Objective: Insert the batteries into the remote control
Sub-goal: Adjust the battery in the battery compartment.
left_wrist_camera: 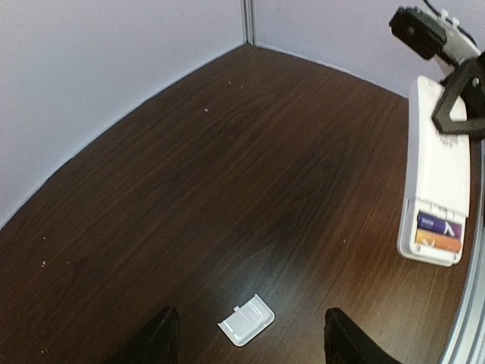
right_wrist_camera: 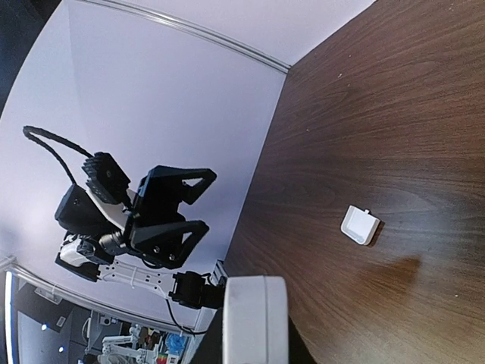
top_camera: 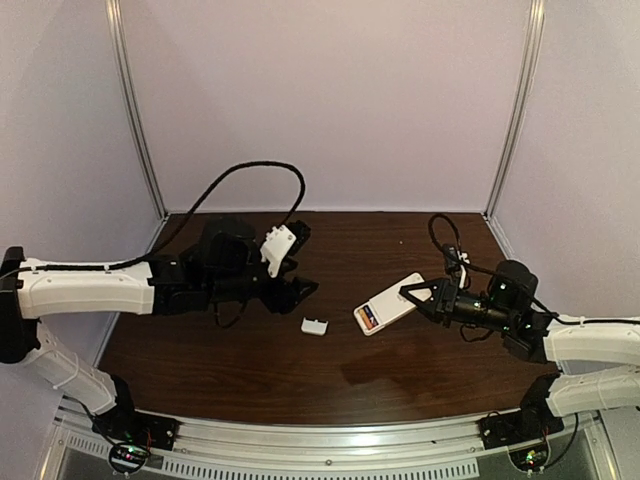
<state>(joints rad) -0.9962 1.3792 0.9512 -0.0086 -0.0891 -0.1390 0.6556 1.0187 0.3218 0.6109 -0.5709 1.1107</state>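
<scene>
The jaws of the left gripper [top_camera: 303, 262] stand wide apart with nothing held between them; in the left wrist view only the two dark fingertips [left_wrist_camera: 163, 337] are seen at the bottom edge. Between them in that view a small white cover [left_wrist_camera: 246, 320] lies flat on the table [top_camera: 250, 360], near the fingertips but not touched.

The jaws of the right gripper [top_camera: 418, 296] are closed on the far end of the remote [top_camera: 385, 306], which is held right of the table's middle with its free end pointed at the left arm. At that free end the compartment is uncovered and the batteries [left_wrist_camera: 438, 232] are seated in it side by side (one purple, one orange). Whether the remote rests on the table or is lifted off it cannot be told.

The cover is found between the two grippers, just left of the remote's open end and apart from it. Nothing else lies on the dark wood. A black cable [top_camera: 250, 175] is looped above the left arm.

The table is closed in by pale walls [top_camera: 330, 100] at the back and on both sides, and by a metal rail [top_camera: 330, 440] at the near edge. Bare wood is left behind the grippers and between them and the rail.
</scene>
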